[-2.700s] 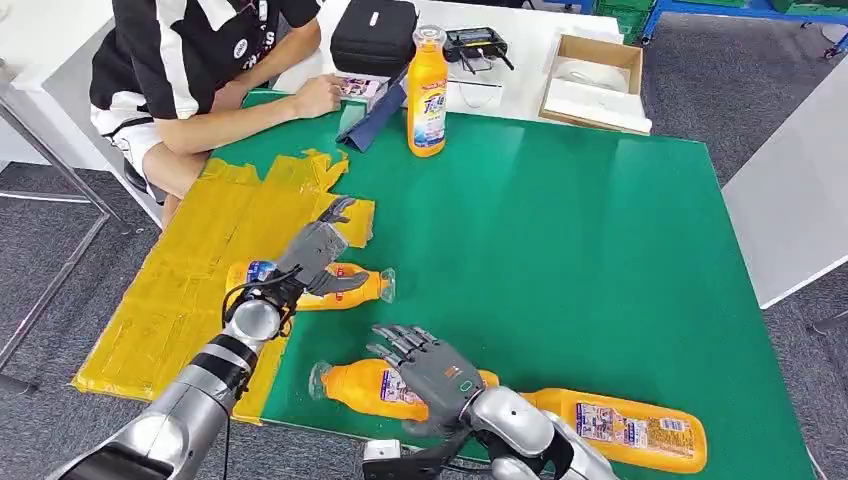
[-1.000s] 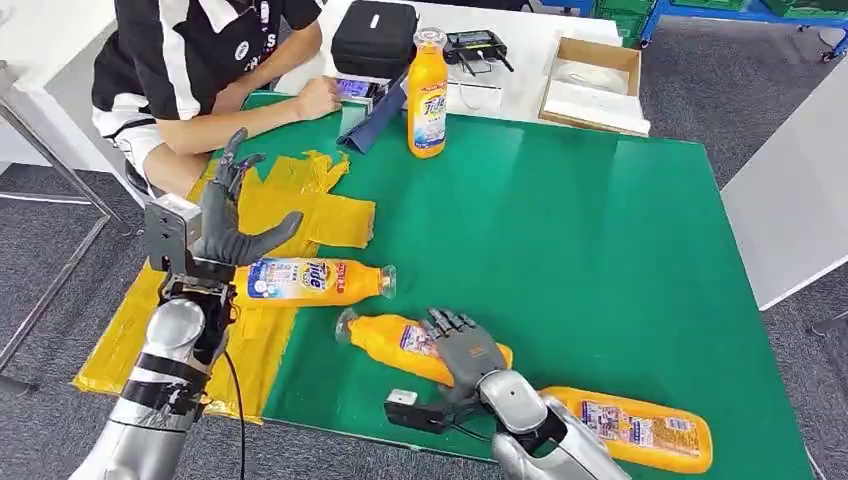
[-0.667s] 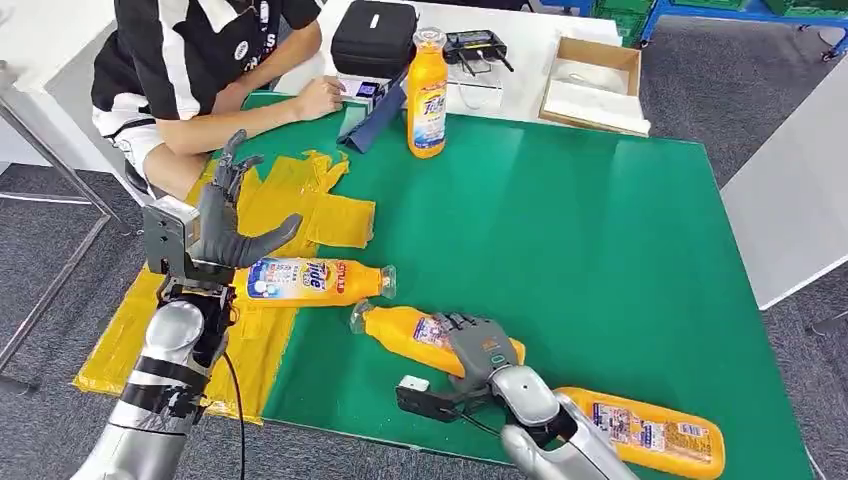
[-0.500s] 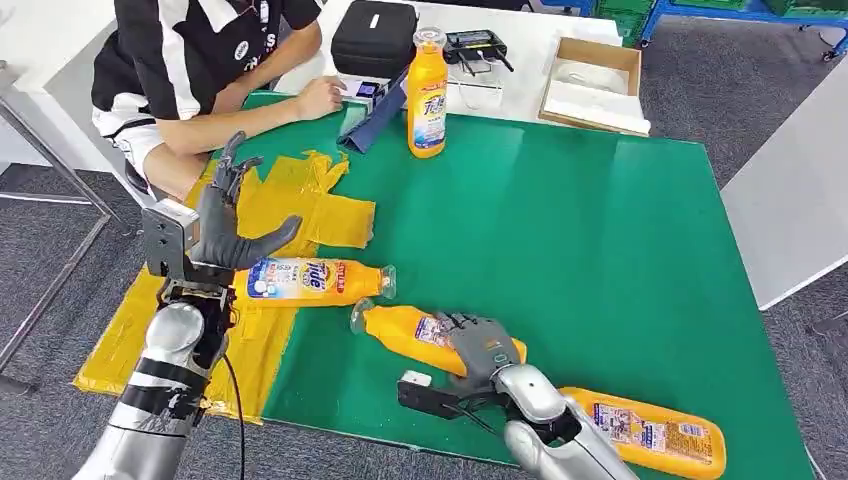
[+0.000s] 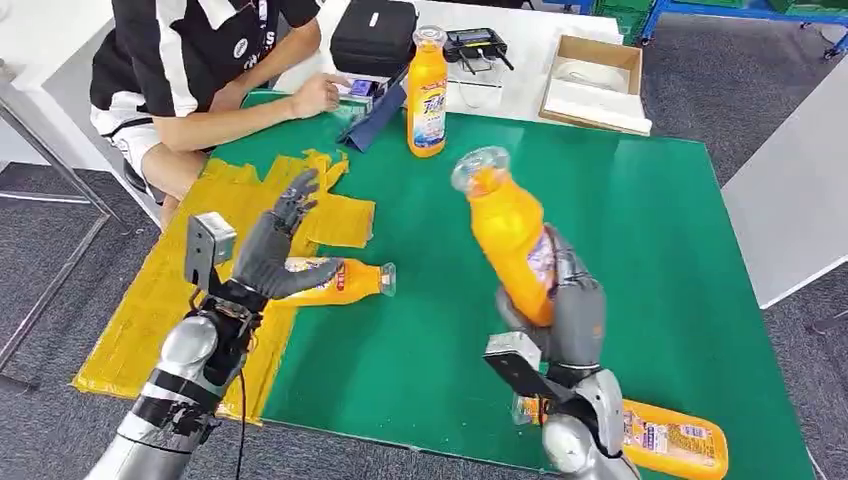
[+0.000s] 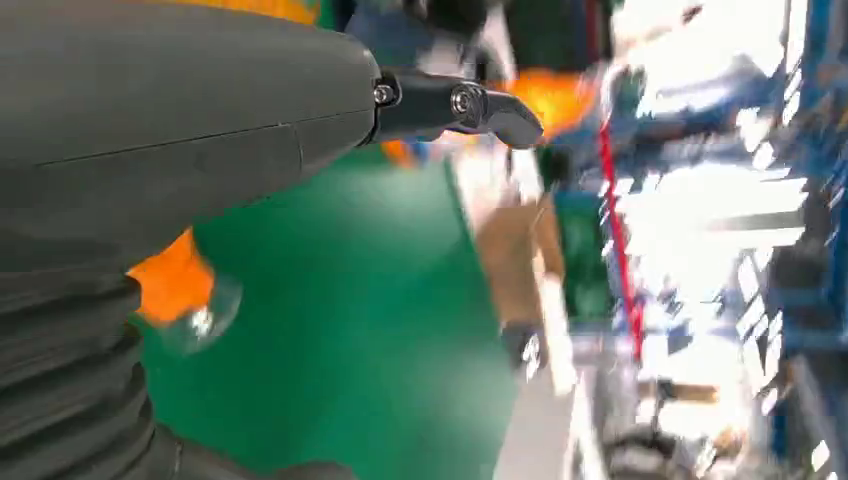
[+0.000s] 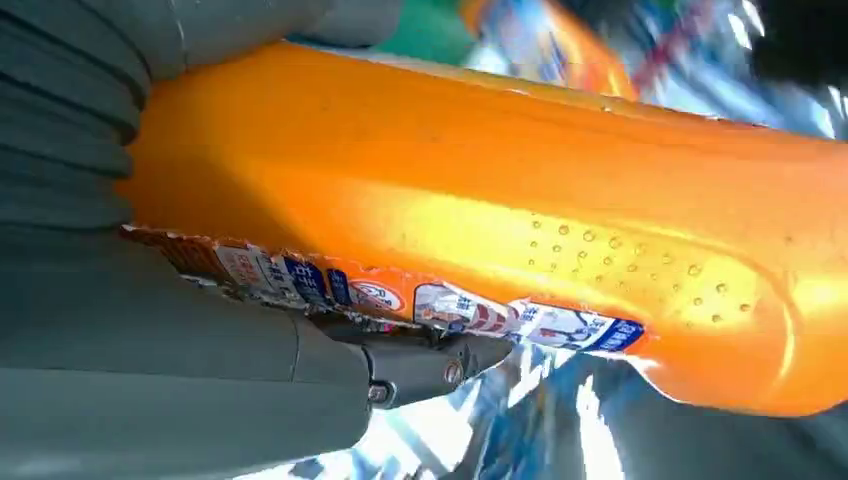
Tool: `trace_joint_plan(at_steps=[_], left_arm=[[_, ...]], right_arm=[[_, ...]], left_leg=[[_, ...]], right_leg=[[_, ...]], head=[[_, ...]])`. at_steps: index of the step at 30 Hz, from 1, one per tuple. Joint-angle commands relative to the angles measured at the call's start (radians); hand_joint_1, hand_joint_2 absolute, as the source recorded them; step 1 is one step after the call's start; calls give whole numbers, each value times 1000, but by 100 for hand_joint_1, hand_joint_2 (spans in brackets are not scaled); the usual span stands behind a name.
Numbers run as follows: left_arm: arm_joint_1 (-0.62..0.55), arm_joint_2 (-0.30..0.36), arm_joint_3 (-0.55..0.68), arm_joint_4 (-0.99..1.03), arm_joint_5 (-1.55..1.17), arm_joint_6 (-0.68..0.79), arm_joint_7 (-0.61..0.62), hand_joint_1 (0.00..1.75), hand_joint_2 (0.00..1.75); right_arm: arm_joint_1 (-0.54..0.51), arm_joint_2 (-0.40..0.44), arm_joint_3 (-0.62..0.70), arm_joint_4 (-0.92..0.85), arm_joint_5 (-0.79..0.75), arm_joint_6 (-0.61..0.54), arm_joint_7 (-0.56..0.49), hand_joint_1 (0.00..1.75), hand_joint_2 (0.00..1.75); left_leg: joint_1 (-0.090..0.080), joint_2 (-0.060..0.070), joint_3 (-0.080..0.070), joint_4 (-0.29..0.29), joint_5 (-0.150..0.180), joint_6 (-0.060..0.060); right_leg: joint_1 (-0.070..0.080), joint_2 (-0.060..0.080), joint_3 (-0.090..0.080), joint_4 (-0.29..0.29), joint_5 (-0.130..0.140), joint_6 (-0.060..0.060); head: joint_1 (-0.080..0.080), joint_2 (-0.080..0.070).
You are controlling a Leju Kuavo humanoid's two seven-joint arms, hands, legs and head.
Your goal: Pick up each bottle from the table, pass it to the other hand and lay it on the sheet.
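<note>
While the right hand (image 5: pixel 562 312) grasps 1 orange bottle (image 5: pixel 510 235) raised above the green worktop (image 5: pixel 620 230), neck tilted up and away, the left hand (image 5: pixel 272 252) waits released to its left over the yellow sheet (image 5: pixel 170 290), nearer the handover.

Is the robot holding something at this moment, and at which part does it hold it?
The right hand grips an orange bottle around its lower body, cap end raised. The left hand holds nothing, its fingers spread.
</note>
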Motion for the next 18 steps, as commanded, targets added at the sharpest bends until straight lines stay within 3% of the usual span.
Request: trace_joint_plan(at_steps=[1,5,12,18], left_arm=[[-6,12,-221,-40,29,-39,27,0,175],[-39,-9,-284,-29,65,-40,29,0,175],[-45,-6,-287,-27,66,-35,29,0,175],[-45,-6,-287,-27,66,-35,29,0,175]], right_arm=[[-23,39,-140,60,-209,164,-24,175,175],[-101,48,-5,213,-195,252,-45,175,175],[-110,51,7,225,-189,245,-40,175,175],[-110,51,7,225,-189,245,-40,175,175]], left_leg=[[1,-1,4,0,-1,-2],[1,1,4,0,-1,-2],[3,2,8,1,-3,-3],[2,2,3,0,-1,-1]], right_leg=[[1,1,5,-1,-1,-2],[1,4,4,-1,0,-2],[2,4,8,-1,-3,-2],[1,3,3,-1,0,-1]], head=[[1,0],[0,0],[0,0],[0,0]])
